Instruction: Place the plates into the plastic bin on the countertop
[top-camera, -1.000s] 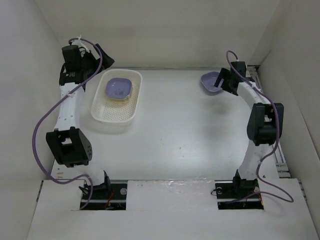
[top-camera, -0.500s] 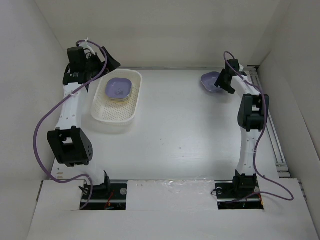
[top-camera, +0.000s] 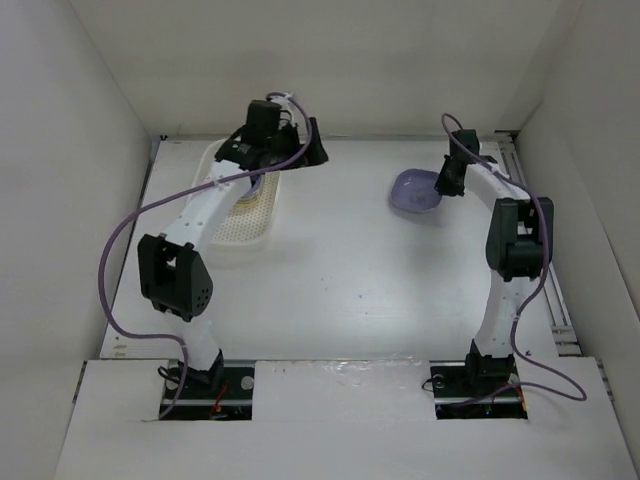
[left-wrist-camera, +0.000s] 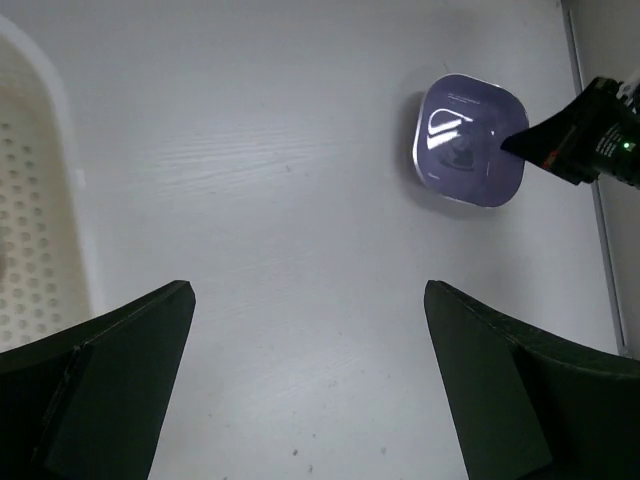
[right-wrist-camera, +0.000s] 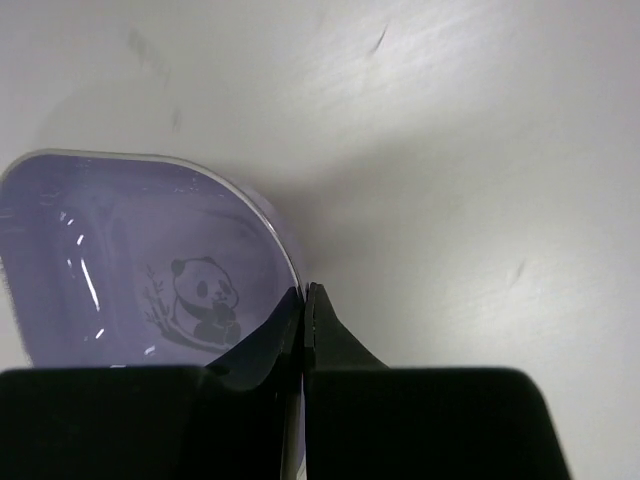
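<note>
Right hand (right-wrist-camera: 304, 300) pinches one lavender plate (right-wrist-camera: 120, 250) by its rim; left hand (left-wrist-camera: 306, 300) gapes near one bin (left-wrist-camera: 40, 200), contents unclear

A glossy lavender plate (right-wrist-camera: 130, 250), printed at its centre with a black-and-white panda (right-wrist-camera: 205, 300) beside thin dark bamboo stalks, lies at two o'clock on a plain white countertop (top-camera: 350, 270). At ten o'clock, a cream-white basket (left-wrist-camera: 35, 250) is patterned with rows of small round holes. The left arm (top-camera: 205, 212) and right arm (top-camera: 495, 310) are white with black joints, trailing purple cables (top-camera: 115, 270).
</note>
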